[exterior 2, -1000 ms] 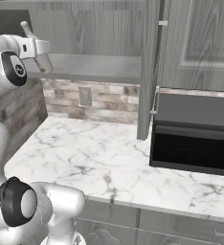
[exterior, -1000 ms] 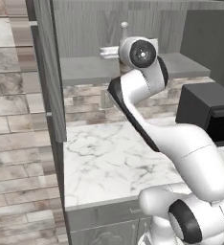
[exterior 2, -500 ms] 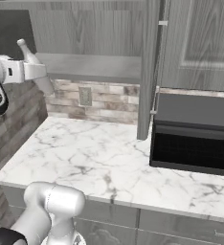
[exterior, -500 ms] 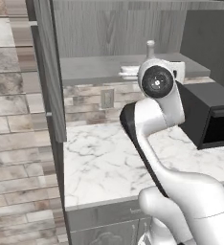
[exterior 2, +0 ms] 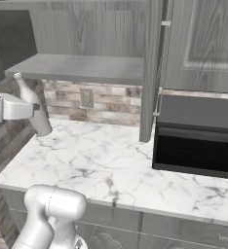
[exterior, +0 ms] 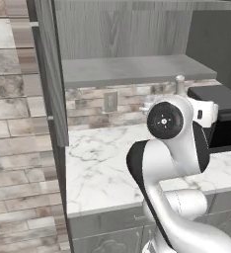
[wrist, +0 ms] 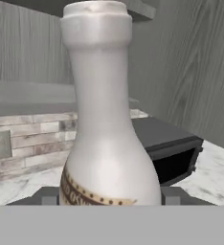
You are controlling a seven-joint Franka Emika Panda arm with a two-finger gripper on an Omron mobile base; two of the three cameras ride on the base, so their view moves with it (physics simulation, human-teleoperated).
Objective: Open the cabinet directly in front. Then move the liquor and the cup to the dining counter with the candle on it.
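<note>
My gripper [wrist: 109, 197] is shut on the liquor [wrist: 106, 119], a pale slim-necked bottle with a brown label band that stands upright between the two fingertips [wrist: 48, 196]. From the right base view the liquor [exterior 2: 34, 109] hangs in the air above the counter's left end, held by the gripper [exterior 2: 32, 109]. In the left base view only the liquor's neck [exterior: 179, 85] rises behind my arm's white elbow. The cabinet [exterior: 132, 69] stands open, its grey shelf [exterior 2: 82, 68] bare. The cup, the candle and the dining counter are out of view.
A marble counter [exterior 2: 111, 170] with a brick backsplash [exterior: 112, 101] lies below the cabinet. A black microwave [exterior 2: 199, 136] sits at its right end. One open door [exterior: 51, 74] juts out on the left, another [exterior 2: 152, 68] hangs near the microwave.
My hand has come away from the shelf and dropped lower with the liquor in its grip. The arm has folded back toward the base.
</note>
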